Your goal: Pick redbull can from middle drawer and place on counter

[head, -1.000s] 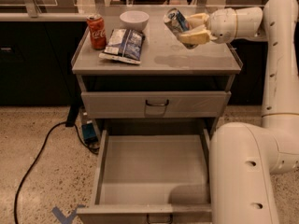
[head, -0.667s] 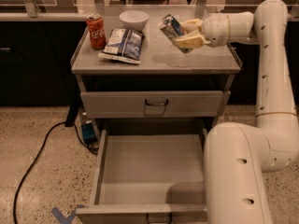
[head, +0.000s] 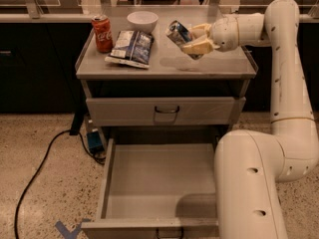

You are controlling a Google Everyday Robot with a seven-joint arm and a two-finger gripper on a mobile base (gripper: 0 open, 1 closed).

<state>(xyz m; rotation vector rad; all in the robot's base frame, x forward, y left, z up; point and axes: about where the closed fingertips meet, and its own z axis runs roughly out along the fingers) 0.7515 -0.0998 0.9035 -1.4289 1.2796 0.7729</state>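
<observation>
The tool [head: 192,40] is hovering over the right-centre of the worktop [head: 214,66], its fingers clamping the redbull can [head: 177,32], which is hanging clear of the surface and leaning sharply instead of standing upright. The middle drawer [head: 154,183] is lying open and empty below. If the tool is letting go at this tilt, the slim can is likely toppling and rolling left into the snack bag [head: 130,48], or off the near edge into the drawer.
</observation>
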